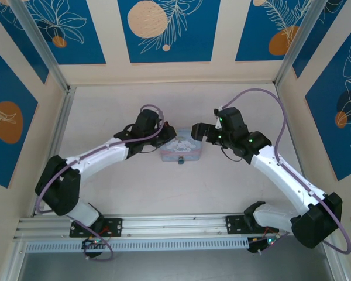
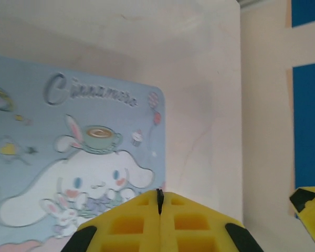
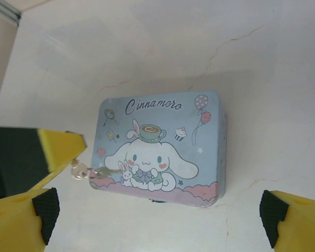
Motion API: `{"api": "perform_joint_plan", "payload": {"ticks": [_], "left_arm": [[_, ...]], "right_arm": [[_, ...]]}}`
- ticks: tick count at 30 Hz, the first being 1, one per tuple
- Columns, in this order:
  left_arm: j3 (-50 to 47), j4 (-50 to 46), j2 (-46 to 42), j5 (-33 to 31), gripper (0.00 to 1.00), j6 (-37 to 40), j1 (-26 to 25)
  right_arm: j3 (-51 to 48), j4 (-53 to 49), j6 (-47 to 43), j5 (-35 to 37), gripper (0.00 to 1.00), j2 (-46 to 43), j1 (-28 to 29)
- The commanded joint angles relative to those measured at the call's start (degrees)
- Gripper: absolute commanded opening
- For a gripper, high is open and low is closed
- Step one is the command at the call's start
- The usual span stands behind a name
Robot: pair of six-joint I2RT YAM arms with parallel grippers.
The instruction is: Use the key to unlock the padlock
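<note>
Finding the padlock (image 1: 180,160) hanging at the 6 o'clock edge of the pale blue tin (image 1: 181,147), mid-bench (image 1: 222,193). Seeing the key (image 3: 108,172) reaching over the tin's 8 o'clock corner in the right wrist view, with the left gripper (image 2: 159,198) pinching it, jaws pressing fully together. Finding the right gripper (image 3: 157,220) hovering near the tin's 1 o'clock, jaws standing wide apart, gripping nothing. Noting purple cables (image 1: 254,89) looping along both arms, clear of the tin.

Left arm (image 1: 99,153) and right arm (image 1: 281,170) angled inward, left jaws pressed together, right jaws wide apart.
</note>
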Motion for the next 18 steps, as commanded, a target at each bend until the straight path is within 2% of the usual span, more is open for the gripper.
{"api": "perform_joint_plan", "payload": {"ticks": [1, 7, 9, 14, 18], "left_arm": [[-2.79, 4.36, -4.96, -8.44, 0.00, 3.86, 0.24], [-4.95, 10.52, -6.65, -8.86, 0.00, 6.06, 0.24], [-5.28, 12.67, -6.92, -8.12, 0.00, 6.88, 0.17], [-6.19, 18.25, -7.35, -5.90, 0.00, 9.48, 0.22], [-8.05, 23.52, -8.08, -7.10, 0.00, 9.61, 0.22]], "right_arm": [[-2.99, 4.31, 4.45, -6.92, 0.99, -2.45, -3.09], [-3.49, 4.80, 7.09, -11.68, 0.99, 0.68, -7.65], [-2.93, 5.29, 8.55, -16.73, 1.00, 2.82, -9.57], [-9.06, 20.05, 13.93, -25.20, 1.00, 1.57, -10.65], [-11.56, 29.90, 20.80, -29.94, 1.00, 2.55, -11.93]]}}
